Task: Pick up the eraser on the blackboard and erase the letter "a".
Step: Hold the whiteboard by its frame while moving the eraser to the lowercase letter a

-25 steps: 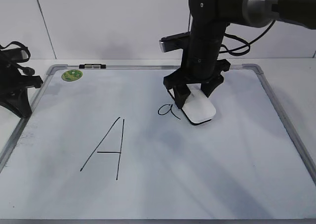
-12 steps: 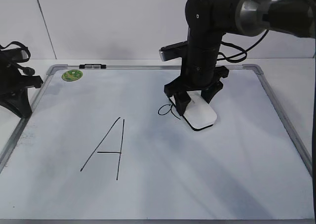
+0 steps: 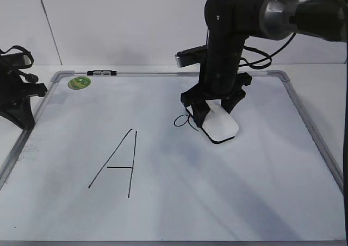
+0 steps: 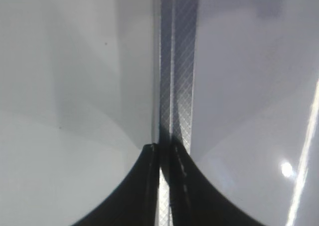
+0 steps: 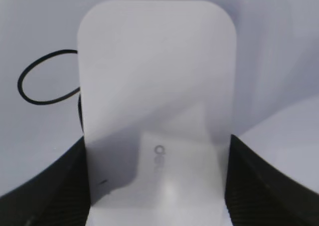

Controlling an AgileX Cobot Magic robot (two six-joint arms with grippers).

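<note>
The white eraser (image 3: 220,127) lies flat on the blackboard (image 3: 163,202), a white dry-erase board with a grey frame. My right gripper (image 3: 216,111) is shut on the eraser, its fingers on both long sides. In the right wrist view the eraser (image 5: 157,111) fills the middle. The small letter "a" (image 3: 182,121) lies just left of the eraser. Its loop shows in the right wrist view (image 5: 47,79). My left gripper (image 4: 164,151) is shut and empty, over the board's frame (image 4: 177,76) at the far left.
A large capital "A" (image 3: 117,164) is drawn at the board's lower left. A round green sticker (image 3: 79,82) sits near the top left corner. The left arm's black body (image 3: 16,94) stands beside the board's left edge.
The right gripper has lowered the eraser onto the board just right of the small "a". In the last half second nothing visibly moved.
</note>
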